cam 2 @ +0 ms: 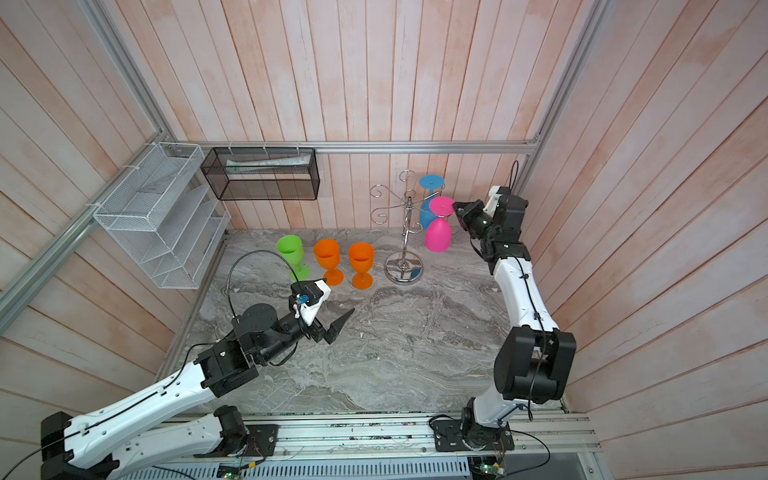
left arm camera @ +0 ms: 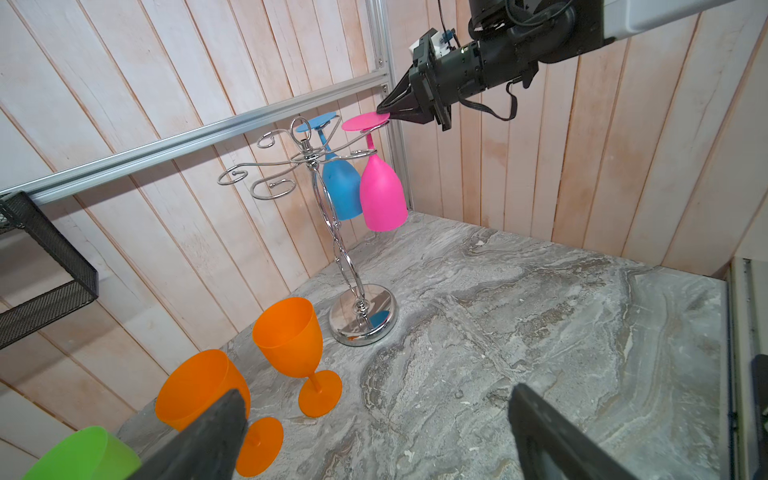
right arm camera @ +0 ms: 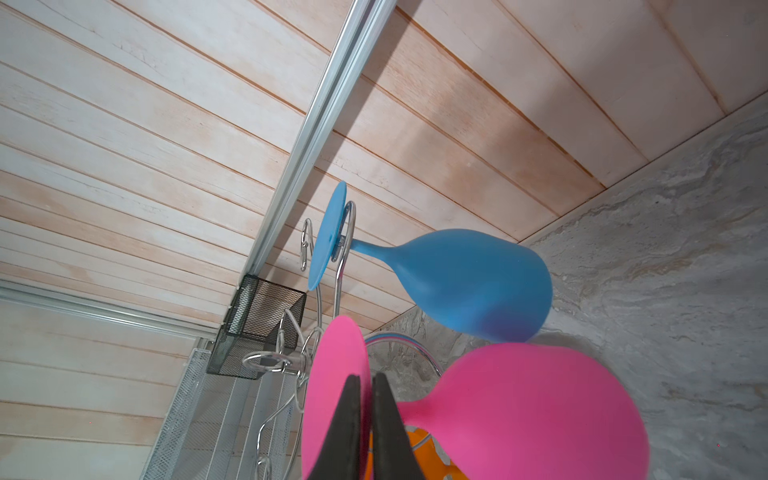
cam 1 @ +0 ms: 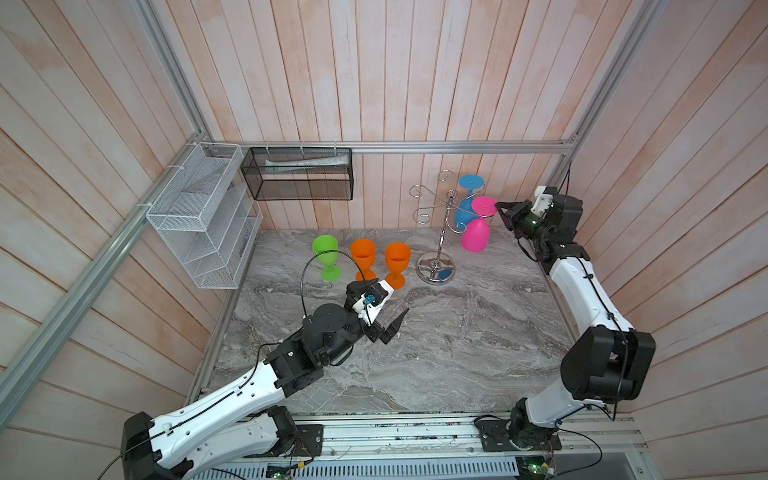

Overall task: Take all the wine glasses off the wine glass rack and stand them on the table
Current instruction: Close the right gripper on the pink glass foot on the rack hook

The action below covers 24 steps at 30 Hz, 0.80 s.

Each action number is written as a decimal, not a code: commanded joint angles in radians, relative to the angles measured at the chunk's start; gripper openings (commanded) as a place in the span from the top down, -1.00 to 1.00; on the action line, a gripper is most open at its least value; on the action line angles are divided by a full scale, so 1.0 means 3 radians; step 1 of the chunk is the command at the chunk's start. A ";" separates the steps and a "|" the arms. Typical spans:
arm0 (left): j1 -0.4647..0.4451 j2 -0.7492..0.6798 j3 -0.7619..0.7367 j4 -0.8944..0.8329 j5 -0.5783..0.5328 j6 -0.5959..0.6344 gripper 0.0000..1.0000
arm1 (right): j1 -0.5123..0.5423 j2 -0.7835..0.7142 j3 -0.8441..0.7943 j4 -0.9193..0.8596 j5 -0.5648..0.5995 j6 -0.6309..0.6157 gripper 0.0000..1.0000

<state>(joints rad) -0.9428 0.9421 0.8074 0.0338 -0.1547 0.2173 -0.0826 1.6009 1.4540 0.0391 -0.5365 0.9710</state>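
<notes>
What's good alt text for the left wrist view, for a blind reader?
The right gripper is shut on the foot of a pink glass hanging upside down from the rack, beside a blue glass. On the table stand an orange glass, a nearer orange glass and a green glass; the left gripper is open in front.

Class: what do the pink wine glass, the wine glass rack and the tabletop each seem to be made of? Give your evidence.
Pink wine glass: probably plastic, matte finish; it is opaque, evenly coloured and shows no glints.
Wine glass rack: chromed metal wire, likely steel; the round base gives mirror reflections.
Tabletop: grey veined marble look; real stone or printed laminate, cannot tell.
</notes>
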 commanded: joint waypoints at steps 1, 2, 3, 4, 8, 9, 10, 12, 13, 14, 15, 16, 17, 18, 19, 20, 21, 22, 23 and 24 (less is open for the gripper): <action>-0.0009 -0.0037 -0.0047 0.0063 -0.0026 0.0022 -1.00 | 0.0015 0.0009 0.0103 -0.0017 0.0070 -0.0036 0.95; -0.0012 -0.0032 -0.0048 0.0058 -0.0026 0.0022 -1.00 | 0.0020 0.0008 0.0112 -0.0017 0.0062 -0.0031 0.99; -0.0009 -0.0031 -0.0046 0.0056 -0.0031 0.0022 -1.00 | 0.0024 0.0007 0.0108 -0.0015 0.0060 -0.0031 1.00; -0.0012 -0.0033 -0.0046 0.0053 -0.0035 0.0026 -1.00 | 0.0024 0.0000 0.0109 -0.0008 0.0068 -0.0030 1.00; -0.0012 -0.0031 -0.0048 0.0056 -0.0042 0.0023 -1.00 | 0.0032 -0.0040 0.0103 -0.0011 0.0089 -0.0026 1.00; -0.0011 -0.0030 -0.0048 0.0053 -0.0042 0.0027 -1.00 | 0.0030 -0.0055 0.0104 -0.0008 0.0096 -0.0026 1.00; -0.0011 -0.0027 -0.0049 0.0052 -0.0047 0.0031 -1.00 | 0.0027 -0.0069 0.0094 -0.0003 0.0100 -0.0021 1.00; -0.0010 -0.0022 -0.0044 0.0054 -0.0047 0.0028 -1.00 | 0.0029 -0.0109 0.0056 0.0013 0.0115 -0.0011 1.00; -0.0012 -0.0017 -0.0040 0.0055 -0.0047 0.0028 -1.00 | 0.0030 -0.0144 0.0026 0.0028 0.0124 -0.0001 1.00; -0.0008 -0.0014 -0.0043 0.0051 -0.0051 0.0029 -1.00 | 0.0028 -0.0168 -0.0002 0.0043 0.0135 0.0009 1.00; -0.0010 -0.0014 -0.0043 0.0051 -0.0052 0.0029 -1.00 | 0.0030 -0.0188 -0.0019 0.0057 0.0144 0.0019 1.00; -0.0012 -0.0012 -0.0042 0.0050 -0.0052 0.0027 -1.00 | 0.0030 -0.0207 -0.0041 0.0063 0.0143 0.0025 1.00; -0.0011 -0.0011 -0.0042 0.0051 -0.0052 0.0028 -1.00 | 0.0031 -0.0230 -0.0061 0.0073 0.0152 0.0034 1.00; -0.0012 -0.0010 -0.0040 0.0051 -0.0052 0.0025 -1.00 | 0.0029 -0.0253 -0.0078 0.0085 0.0161 0.0048 1.00; -0.0010 -0.0009 -0.0043 0.0051 -0.0052 0.0025 -1.00 | 0.0030 -0.0272 -0.0101 0.0099 0.0164 0.0063 1.00; -0.0012 -0.0006 -0.0038 0.0047 -0.0052 0.0023 -1.00 | 0.0030 -0.0302 -0.0124 0.0117 0.0170 0.0076 1.00; -0.0012 -0.0008 -0.0038 0.0046 -0.0057 0.0025 -1.00 | 0.0029 -0.0321 -0.0148 0.0127 0.0177 0.0097 1.00; -0.0012 -0.0010 -0.0038 0.0045 -0.0057 0.0021 -1.00 | 0.0030 -0.0347 -0.0185 0.0157 0.0170 0.0125 1.00; -0.0012 -0.0010 -0.0038 0.0046 -0.0060 0.0017 -1.00 | 0.0030 -0.0374 -0.0215 0.0184 0.0172 0.0153 1.00; -0.0012 -0.0010 -0.0038 0.0046 -0.0057 0.0017 -1.00 | 0.0030 -0.0396 -0.0238 0.0201 0.0178 0.0170 1.00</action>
<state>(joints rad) -0.9428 0.9424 0.8074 0.0341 -0.1627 0.2173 -0.0788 1.5192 1.4036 0.0536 -0.4965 0.9966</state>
